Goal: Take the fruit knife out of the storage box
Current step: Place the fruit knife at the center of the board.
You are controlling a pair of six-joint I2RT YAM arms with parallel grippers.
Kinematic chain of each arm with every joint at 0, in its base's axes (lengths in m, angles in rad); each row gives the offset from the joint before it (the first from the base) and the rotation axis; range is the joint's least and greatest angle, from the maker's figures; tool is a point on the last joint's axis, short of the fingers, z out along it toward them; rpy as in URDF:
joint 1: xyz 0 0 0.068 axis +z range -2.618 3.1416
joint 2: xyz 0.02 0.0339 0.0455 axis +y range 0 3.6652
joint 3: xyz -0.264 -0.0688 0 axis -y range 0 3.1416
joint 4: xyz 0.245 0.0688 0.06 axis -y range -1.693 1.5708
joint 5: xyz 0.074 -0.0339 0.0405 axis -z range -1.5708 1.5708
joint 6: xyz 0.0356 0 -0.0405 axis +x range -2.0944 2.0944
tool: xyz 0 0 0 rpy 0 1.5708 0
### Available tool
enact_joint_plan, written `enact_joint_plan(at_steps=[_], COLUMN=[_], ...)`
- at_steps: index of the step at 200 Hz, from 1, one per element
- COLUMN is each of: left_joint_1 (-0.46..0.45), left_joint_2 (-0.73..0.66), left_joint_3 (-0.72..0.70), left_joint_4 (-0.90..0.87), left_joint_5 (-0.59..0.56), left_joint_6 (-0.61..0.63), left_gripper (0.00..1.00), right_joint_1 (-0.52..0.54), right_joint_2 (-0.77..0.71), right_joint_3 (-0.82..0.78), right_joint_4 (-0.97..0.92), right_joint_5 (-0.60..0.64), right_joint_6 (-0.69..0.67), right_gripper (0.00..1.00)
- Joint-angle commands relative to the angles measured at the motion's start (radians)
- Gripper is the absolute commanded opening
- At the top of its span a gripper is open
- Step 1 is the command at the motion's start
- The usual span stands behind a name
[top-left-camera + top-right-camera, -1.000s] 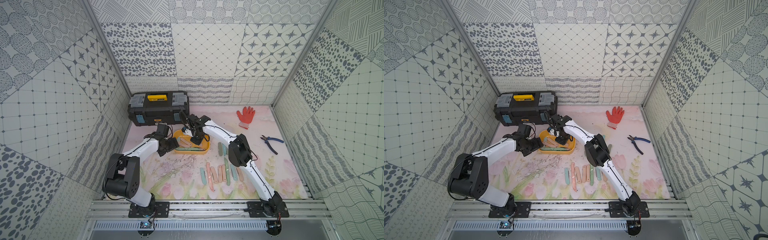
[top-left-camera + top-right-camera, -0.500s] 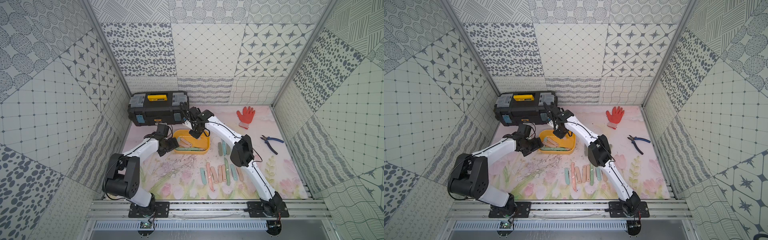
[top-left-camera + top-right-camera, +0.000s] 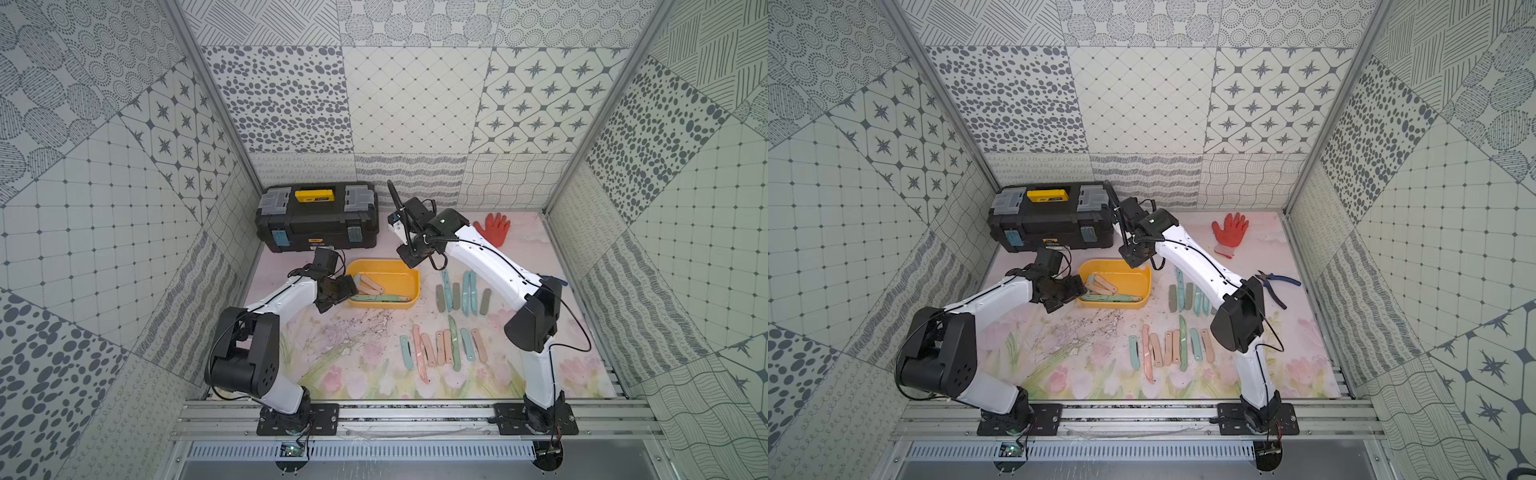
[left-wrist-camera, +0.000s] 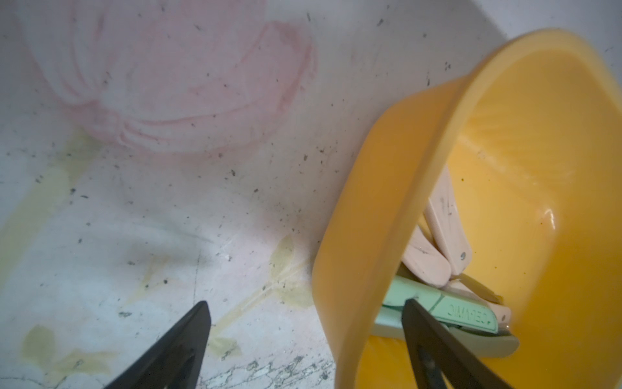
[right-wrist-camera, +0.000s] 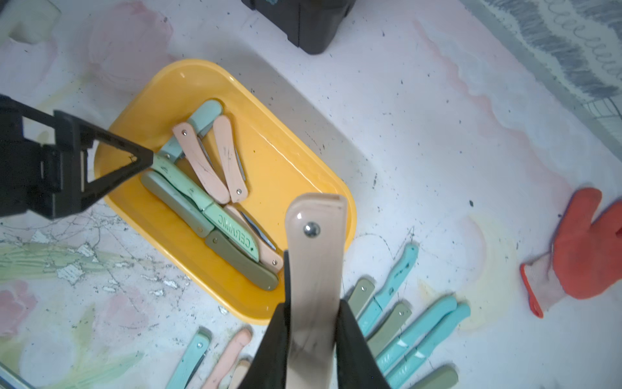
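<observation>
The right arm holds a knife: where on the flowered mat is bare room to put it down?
Bare: the mat between the shallow yellow plastic storage box and the front rail, left of the near row of pastel folding knives. Also the front right corner beyond the right arm. Crowded: both knife rows beside the box.

Left end effector (image 4: 306, 303) spread wide; right end effector (image 5: 314, 310) raised, clamped.

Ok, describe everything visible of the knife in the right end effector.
The fruit knife is a folding type with a pale pink-beige, plastic-looking handle and a metal rivet near its free end. The right end effector is shut on its other end, a finger on each side. It is held clear of the storage box, touching nothing else.
</observation>
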State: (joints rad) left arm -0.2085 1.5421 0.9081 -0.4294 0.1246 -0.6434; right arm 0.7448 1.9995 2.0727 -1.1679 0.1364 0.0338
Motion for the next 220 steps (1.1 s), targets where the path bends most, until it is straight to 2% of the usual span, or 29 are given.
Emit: enact_joint_plan(at_steps=[1,43,102,162,220], left_joint_1=[0.000,0.000,0.001,0.001,0.000], left_joint_2=[-0.007,-0.005,0.002,0.005,0.001], left_joint_3=[0.003,0.005,0.002,0.001,-0.002], left_joint_4=[0.001,0.003,0.009,0.012,0.013], left_joint_5=[0.007,0.014,0.018,0.021,0.024], left_joint_6=[0.021,0.018,0.018,0.018,0.018], left_gripper=[0.89,0.89,0.89,0.89,0.89], right_joint_1=[-0.021,-0.087,-0.122,-0.134,-0.151], right_joint_2=[-0.140,-0.403,-0.667,-0.773,-0.670], right_joint_3=[-0.182,-0.576,-0.953,-1.149,-1.171], right_joint_4=[0.090,0.149,0.141,0.054,-0.003], right_joint_5=[0.050,0.050,0.020,-0.005,-0.037], right_joint_6=[0.140,0.283,0.442,0.535,0.575], right_gripper=[0.18,0.18,0.17,0.17,0.18])
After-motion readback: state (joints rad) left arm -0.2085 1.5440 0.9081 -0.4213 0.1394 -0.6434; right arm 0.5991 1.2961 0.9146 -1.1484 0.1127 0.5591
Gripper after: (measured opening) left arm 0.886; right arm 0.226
